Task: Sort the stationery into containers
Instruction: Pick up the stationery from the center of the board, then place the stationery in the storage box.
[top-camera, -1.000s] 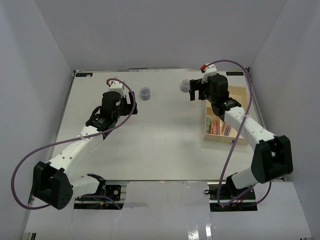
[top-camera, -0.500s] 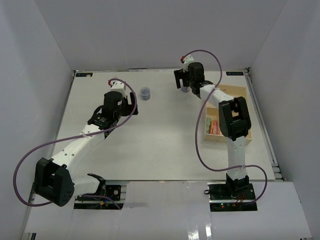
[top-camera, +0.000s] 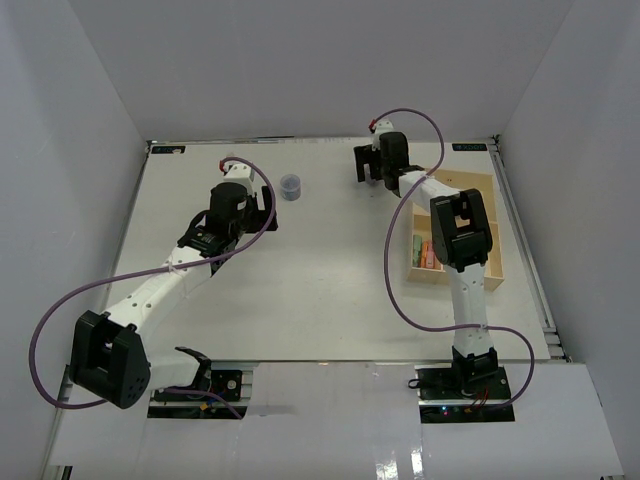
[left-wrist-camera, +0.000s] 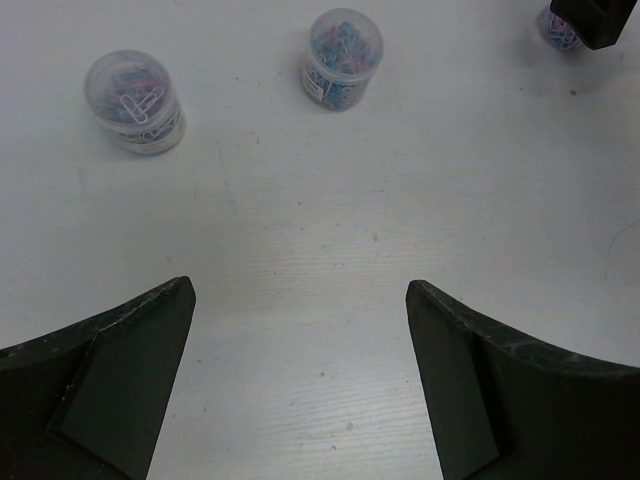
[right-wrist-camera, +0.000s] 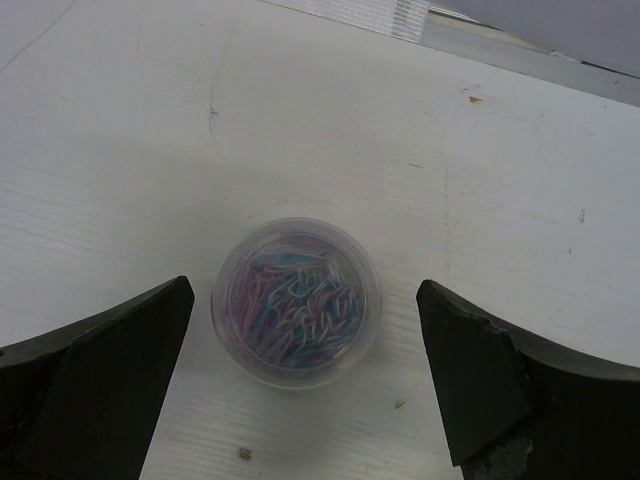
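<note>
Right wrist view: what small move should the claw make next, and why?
Probably close the right claw on the pot of paper clips: the claw is open and the pot sits centred between its jaws, needing no sideways shift.

Scuffed white table, boxed by pale grey walls at nine, twelve and three o'clock; dark tag at eleven.

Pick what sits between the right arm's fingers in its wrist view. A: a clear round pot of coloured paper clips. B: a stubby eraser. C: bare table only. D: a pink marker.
A: the right wrist view looks down on the pot of paper clips, standing on the table between the open fingers, with a gap on each side.
</note>
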